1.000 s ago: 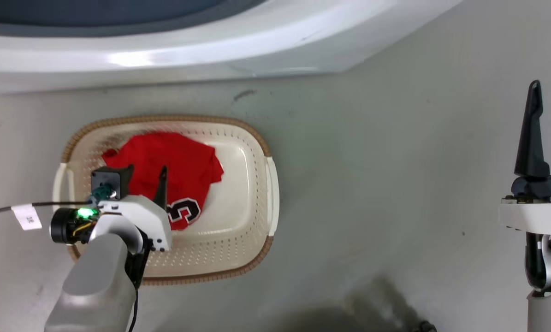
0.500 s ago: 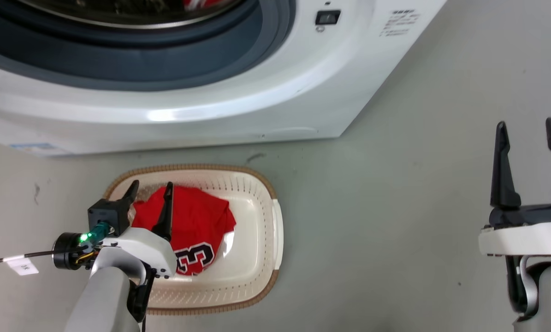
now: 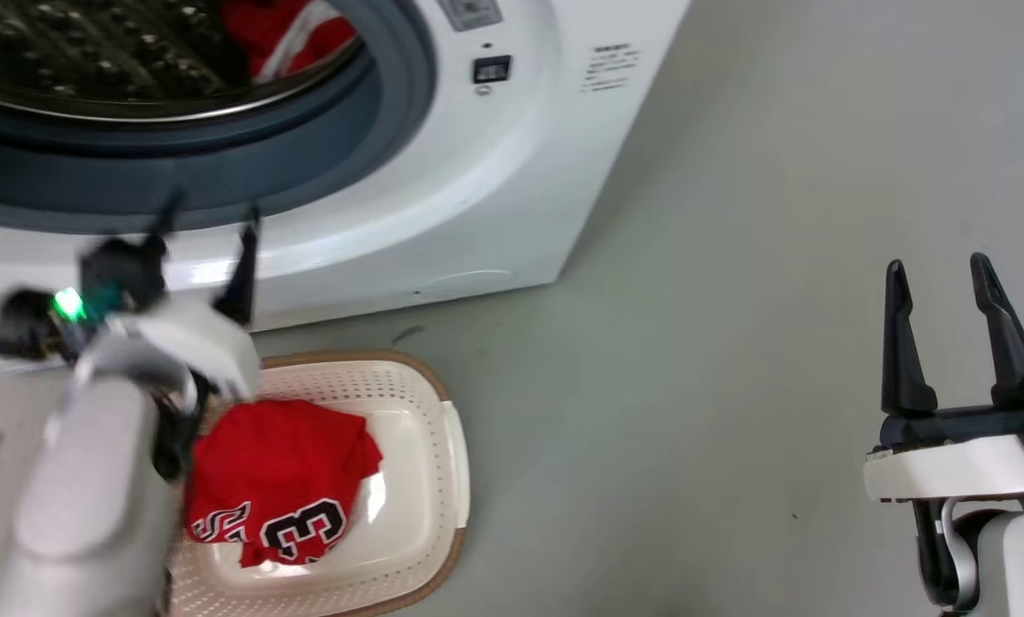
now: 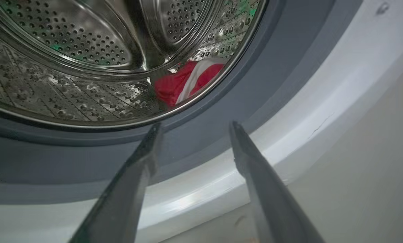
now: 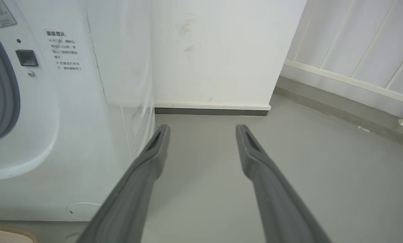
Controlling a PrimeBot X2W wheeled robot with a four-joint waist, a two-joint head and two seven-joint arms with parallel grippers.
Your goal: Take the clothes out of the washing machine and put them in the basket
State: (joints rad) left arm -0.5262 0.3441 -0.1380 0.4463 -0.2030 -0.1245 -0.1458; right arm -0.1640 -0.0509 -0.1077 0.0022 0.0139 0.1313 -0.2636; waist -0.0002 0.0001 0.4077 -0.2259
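Note:
A red garment with black-and-white numbers (image 3: 280, 493) lies in the cream basket (image 3: 430, 480) on the floor in front of the washing machine (image 3: 477, 188). A second red garment with white stripes (image 3: 284, 34) (image 4: 184, 82) rests inside the steel drum at its right side. My left gripper (image 3: 207, 218) (image 4: 193, 126) is open and empty, raised above the basket and pointing at the drum's lower grey seal (image 4: 221, 111). At the lower right my right gripper (image 3: 936, 270) (image 5: 201, 126) stands open and empty over bare floor, beside the machine's right side.
Grey floor (image 3: 734, 343) stretches to the right of the machine. A white wall (image 5: 221, 50) with a dark skirting stands behind, and a paneled wall (image 5: 356, 57) runs along the far right. The basket's brown rim (image 5: 5, 227) peeks in at the bottom left corner.
The head camera has tilted up and turned, bringing the drum and the striped garment into view. My left gripper has risen from over the basket toward the machine's opening. The numbered garment stays in the basket.

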